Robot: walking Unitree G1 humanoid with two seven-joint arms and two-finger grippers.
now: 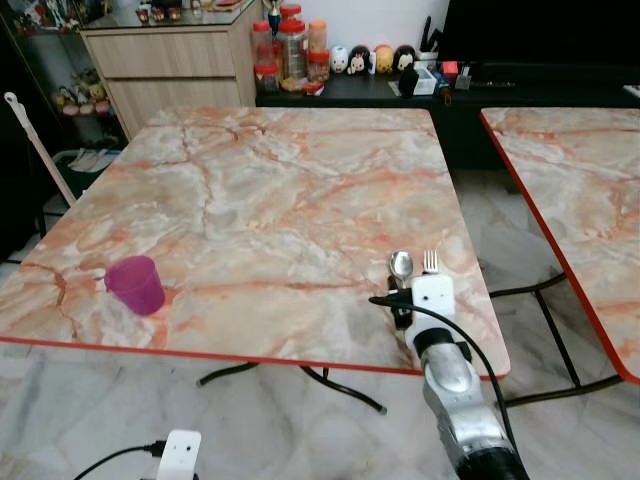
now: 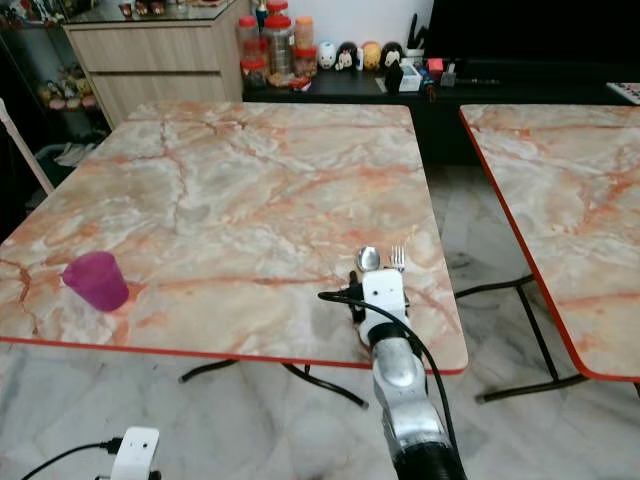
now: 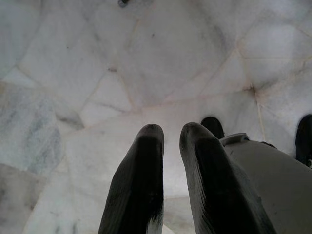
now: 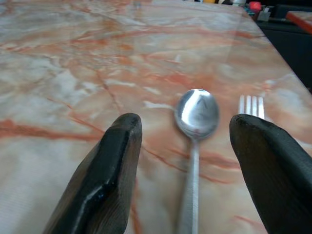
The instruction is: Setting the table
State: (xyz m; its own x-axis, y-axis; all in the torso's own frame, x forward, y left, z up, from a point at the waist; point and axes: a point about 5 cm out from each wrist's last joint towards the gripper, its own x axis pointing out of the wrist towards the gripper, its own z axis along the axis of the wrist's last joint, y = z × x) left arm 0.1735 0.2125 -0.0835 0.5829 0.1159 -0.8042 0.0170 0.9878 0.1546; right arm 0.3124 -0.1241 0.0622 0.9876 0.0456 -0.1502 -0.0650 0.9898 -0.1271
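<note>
Two pieces of cutlery, a spoon (image 4: 196,117) and a fork (image 4: 251,106), lie side by side near the worktop's (image 1: 270,200) front edge, at about 5 o'clock on its surface, bowl and tines pointing toward 12. The right gripper (image 4: 187,161) hovers low over them with jaws wide: the spoon's handle runs between the two black fingers, while the fork lies just beside, partly hidden behind one finger. Nothing is held.

Both pieces look like thin polished steel, so they should be light, stiff and slippery, lying nearly flat on a hard, glossy marble-patterned top. That leaves little to get under. The likely best hold is across the narrow handle, a little behind the bowl, pinching from the sides; a grip on the rounded bowl would probably slide off.

A pink cup (image 1: 135,284), seemingly plastic, tapered and upright, stands well apart at 8 o'clock on the worktop. It should be light and easy to tip.

The left gripper (image 3: 170,146) hangs idle over pale floor tiles, jaws narrow, a thin gap between its rounded fingers.
</note>
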